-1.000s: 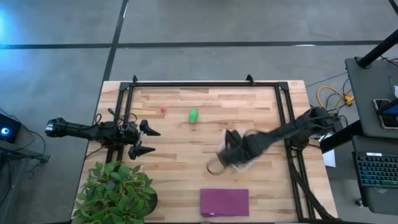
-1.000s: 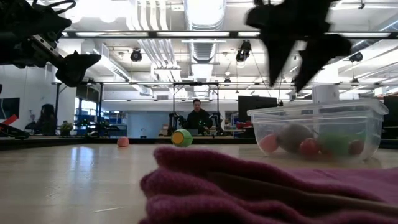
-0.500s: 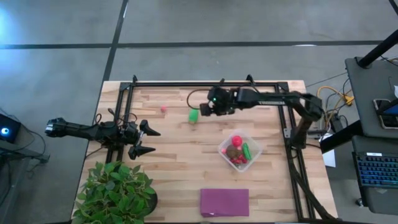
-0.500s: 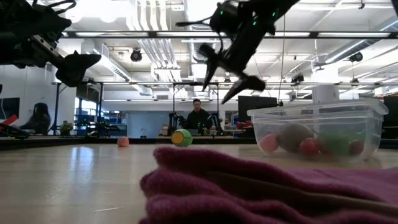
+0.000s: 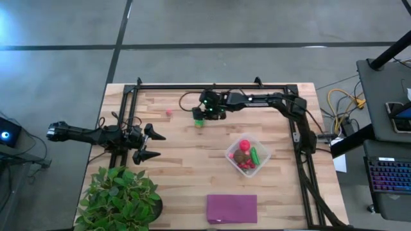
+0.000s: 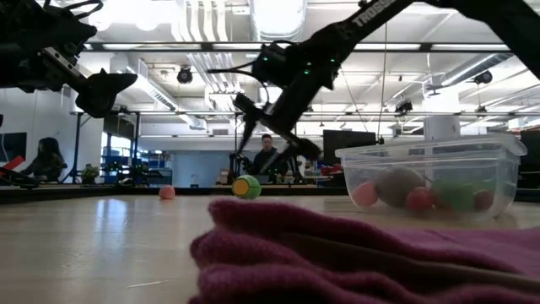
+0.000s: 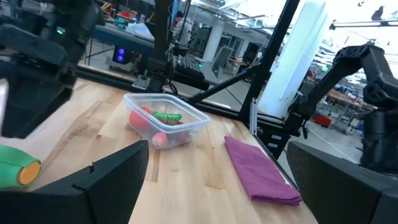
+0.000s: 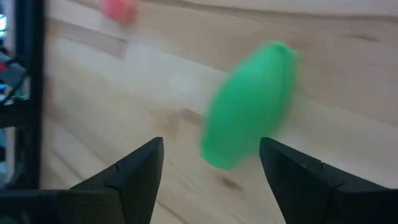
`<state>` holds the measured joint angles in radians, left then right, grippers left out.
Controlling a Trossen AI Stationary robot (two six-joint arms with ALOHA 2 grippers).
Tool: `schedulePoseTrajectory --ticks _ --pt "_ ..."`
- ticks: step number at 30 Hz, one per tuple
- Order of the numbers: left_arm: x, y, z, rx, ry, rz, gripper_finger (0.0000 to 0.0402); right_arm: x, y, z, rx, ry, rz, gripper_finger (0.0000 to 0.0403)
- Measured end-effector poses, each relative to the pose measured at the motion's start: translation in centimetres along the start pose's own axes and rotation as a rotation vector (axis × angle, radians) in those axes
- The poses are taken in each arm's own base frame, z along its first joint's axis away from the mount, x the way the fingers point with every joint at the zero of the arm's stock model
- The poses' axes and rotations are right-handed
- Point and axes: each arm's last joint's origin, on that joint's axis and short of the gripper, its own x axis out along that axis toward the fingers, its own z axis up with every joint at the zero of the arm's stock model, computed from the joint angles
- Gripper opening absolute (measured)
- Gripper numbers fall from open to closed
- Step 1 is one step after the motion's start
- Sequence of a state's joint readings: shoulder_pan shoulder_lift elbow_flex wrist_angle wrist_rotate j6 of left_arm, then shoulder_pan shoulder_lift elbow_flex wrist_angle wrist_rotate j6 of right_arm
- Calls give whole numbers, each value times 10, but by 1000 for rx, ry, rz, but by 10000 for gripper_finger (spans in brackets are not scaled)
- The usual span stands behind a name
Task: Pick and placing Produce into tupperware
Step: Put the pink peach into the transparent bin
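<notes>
Right tool (image 5: 198, 117) fingers spread apart, low over the far middle of the tabletop (image 5: 186, 151), right above the green produce piece (image 5: 200, 120). Right wrist view: green piece (image 8: 249, 102) lies on the wood between and just ahead of the two fingers (image 8: 134, 177), not gripped. Small pink berry (image 5: 169, 111) sits near it, toward the left arm's side, apart from the tool. Tupperware (image 5: 246, 154) well apart, nearer the front right, holding a red ball (image 5: 244, 144), brown oval (image 5: 239, 156), green piece (image 5: 255, 154) and small red berries. Purple cloth (image 5: 232, 208) at front edge. Potted plant (image 5: 121, 196) at front left corner. Left tool (image 5: 151, 144) open, waiting at the left edge.
</notes>
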<state>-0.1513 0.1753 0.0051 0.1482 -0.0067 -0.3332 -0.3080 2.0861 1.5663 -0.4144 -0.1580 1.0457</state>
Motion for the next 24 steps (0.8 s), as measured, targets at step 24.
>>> schedulePoseTrajectory --ticks 24 --pt "-1 -2 14 -130 -174 38 367 -124 32 -6 -731 -51 -215 241"
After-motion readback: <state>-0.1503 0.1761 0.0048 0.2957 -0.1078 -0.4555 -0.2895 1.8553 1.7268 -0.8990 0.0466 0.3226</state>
